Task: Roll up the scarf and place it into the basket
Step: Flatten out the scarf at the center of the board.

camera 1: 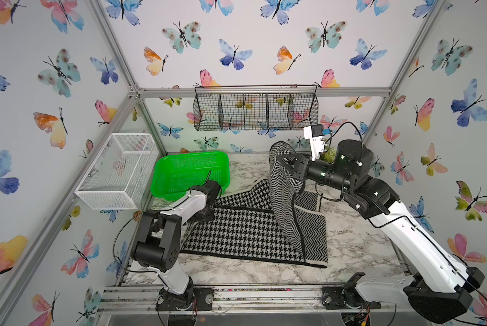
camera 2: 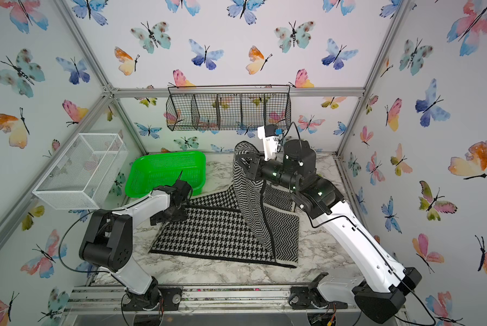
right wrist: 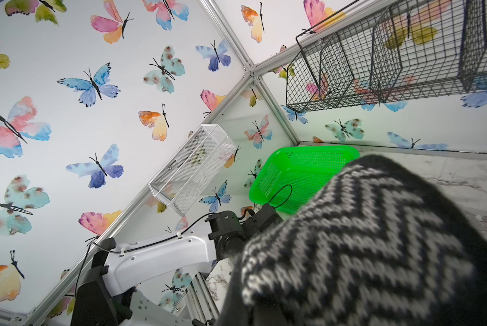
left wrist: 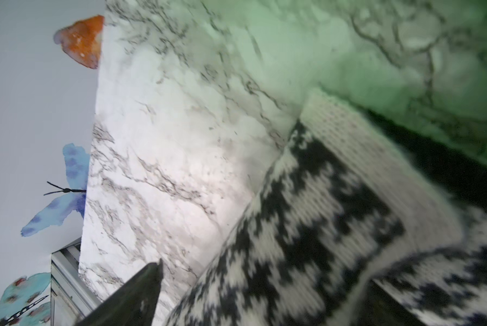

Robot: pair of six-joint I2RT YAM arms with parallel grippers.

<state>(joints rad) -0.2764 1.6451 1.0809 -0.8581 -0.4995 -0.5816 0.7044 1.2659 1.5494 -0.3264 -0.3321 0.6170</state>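
The black-and-white knitted scarf (camera 1: 245, 228) lies spread on the marble table, houndstooth on one face and chevron on the other. My right gripper (camera 1: 282, 164) is shut on a fold of it and holds that part well above the table, so the cloth drapes down in a tall hanging band (camera 2: 249, 197). In the right wrist view the scarf (right wrist: 377, 240) covers the jaws. My left gripper (camera 2: 166, 218) is open and low at the scarf's left edge, in front of the green basket (camera 1: 191, 154). One dark fingertip (left wrist: 145, 288) shows beside the scarf edge (left wrist: 307, 225).
A white wire-mesh box (camera 1: 118, 172) hangs on the left wall. A black wire multi-compartment rack (camera 1: 255, 111) hangs on the back wall, just above my right wrist. Bare marble table (camera 1: 355, 245) shows to the right of and in front of the scarf. A metal rail (camera 1: 250, 293) runs along the front.
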